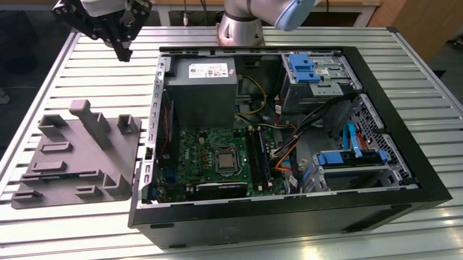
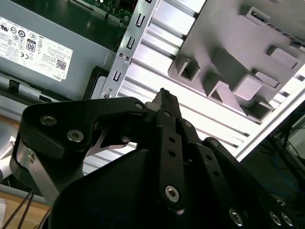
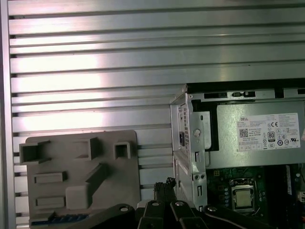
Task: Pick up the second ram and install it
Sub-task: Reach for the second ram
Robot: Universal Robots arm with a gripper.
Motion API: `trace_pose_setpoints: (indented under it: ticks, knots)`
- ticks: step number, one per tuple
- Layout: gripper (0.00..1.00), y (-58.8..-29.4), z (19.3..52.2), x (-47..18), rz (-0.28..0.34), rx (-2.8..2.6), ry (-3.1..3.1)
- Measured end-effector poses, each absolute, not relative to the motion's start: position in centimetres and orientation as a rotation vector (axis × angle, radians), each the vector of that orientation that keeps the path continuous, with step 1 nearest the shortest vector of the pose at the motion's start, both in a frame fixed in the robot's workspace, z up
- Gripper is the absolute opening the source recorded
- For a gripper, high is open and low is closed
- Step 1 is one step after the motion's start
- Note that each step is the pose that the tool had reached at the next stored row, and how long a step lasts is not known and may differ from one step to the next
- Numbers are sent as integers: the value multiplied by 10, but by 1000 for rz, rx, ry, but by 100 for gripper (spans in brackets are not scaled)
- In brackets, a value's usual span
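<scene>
My gripper (image 1: pixel 124 54) hangs above the slatted table at the far end of the exterior view's left, apart from everything. Its black fingers come together in a point, shut, with nothing between them; the tips meet in both wrist views (image 2: pixel 164 94) (image 3: pixel 165 183). A grey moulded fixture (image 1: pixel 72 162) lies on the table beside the open computer case (image 1: pixel 289 219). In the first wrist view a thin bluish strip (image 3: pixel 57 218) sits in a groove of the fixture (image 3: pixel 81 176); I cannot tell whether it is the second ram. Long dark memory slots (image 1: pixel 259 157) run along the green motherboard (image 1: pixel 203 154).
The case holds a grey power supply (image 1: pixel 201 86), blue drive brackets (image 1: pixel 304 67) and bundles of cables (image 1: pixel 289 146). The arm's base (image 1: pixel 242 24) stands behind the case. The aluminium table (image 1: pixel 94 92) runs between the gripper and the fixture.
</scene>
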State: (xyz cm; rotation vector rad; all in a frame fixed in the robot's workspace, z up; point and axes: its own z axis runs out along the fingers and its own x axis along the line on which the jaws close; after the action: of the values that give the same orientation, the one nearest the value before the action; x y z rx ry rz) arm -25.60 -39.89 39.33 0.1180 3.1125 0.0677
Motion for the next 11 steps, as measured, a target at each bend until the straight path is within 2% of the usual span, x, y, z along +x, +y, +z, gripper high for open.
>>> trace_pose_setpoints:
  ticks: [11]
  knots:
    - [11, -399, 393, -263, 68, 118, 3112]
